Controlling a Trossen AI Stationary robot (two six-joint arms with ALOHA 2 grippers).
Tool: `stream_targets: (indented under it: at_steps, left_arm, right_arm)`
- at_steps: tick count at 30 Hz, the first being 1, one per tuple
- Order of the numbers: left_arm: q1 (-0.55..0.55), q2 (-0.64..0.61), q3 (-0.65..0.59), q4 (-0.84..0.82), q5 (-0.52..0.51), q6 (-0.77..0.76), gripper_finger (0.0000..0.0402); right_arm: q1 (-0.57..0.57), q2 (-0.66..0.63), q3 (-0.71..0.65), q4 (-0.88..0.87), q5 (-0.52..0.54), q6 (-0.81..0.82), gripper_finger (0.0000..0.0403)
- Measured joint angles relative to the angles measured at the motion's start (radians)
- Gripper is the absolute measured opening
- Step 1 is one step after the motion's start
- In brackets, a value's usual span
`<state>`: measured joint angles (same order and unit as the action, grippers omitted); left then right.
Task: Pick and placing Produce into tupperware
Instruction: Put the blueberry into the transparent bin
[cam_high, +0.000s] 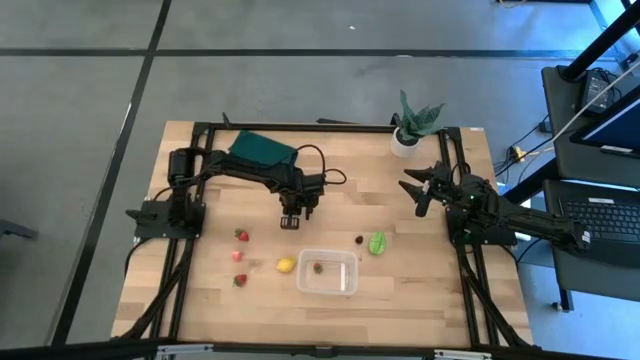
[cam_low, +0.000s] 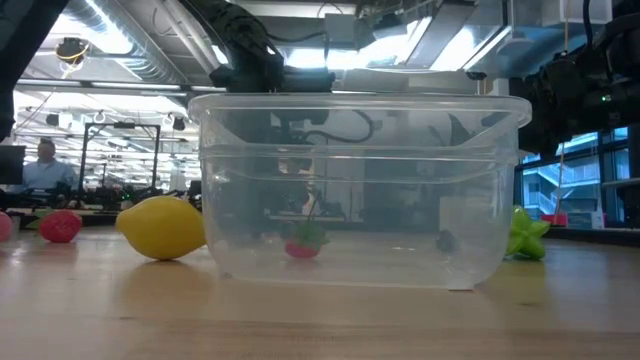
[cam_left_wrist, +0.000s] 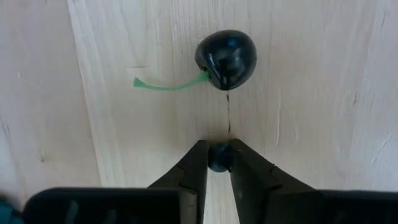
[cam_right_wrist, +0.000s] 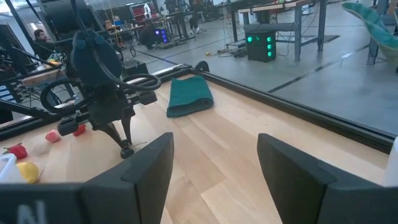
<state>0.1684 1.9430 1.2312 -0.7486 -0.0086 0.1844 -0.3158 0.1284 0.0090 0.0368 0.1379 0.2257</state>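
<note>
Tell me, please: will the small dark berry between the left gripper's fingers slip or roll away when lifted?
The dark berry looks round and glossy, so it may squirt from the left gripper, whose tips pinch only its sides. If dropped, it would probably roll on the flat table.

No legible text, label, brand, number or sign can be made out on any loose object, on the tabletop, or in the room behind.
</note>
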Motion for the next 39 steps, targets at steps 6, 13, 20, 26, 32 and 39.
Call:
stream_targets:
  at_steps: [6, 13, 20, 26, 32, 39]
  left_arm:
    - [0.000, 0.005, 0.023, -0.024, 0.000, -0.067, 0.0049]
    - [-0.019, -0.005, 0.173, -0.101, -0.006, -0.074, 0.0040]
    - [-0.091, -0.014, 0.371, -0.127, 0.061, -0.120, 0.0055]
    - [-0.219, -0.014, 0.459, -0.123, 0.083, -0.122, 0.0051]
    - [-0.332, -0.008, 0.463, -0.127, 0.049, -0.132, 0.0039]
    - [-0.398, 0.044, 0.462, -0.111, 0.024, -0.207, 0.0058]
  right_arm:
    - [0.000, 0.000, 0.000, 0.000, 0.000, 0.000, 0.0234]
    - [0.000, 0.000, 0.000, 0.000, 0.000, 0.001, 0.0234]
    - [0.000, 0.000, 0.000, 0.000, 0.000, 0.005, 0.0234]
    - [0.000, 0.000, 0.000, 0.000, 0.000, 0.005, 0.0234]
    - [0.000, 0.000, 0.000, 0.000, 0.000, 0.004, 0.0234]
    - [0.000, 0.000, 0.000, 0.000, 0.000, 0.001, 0.0234]
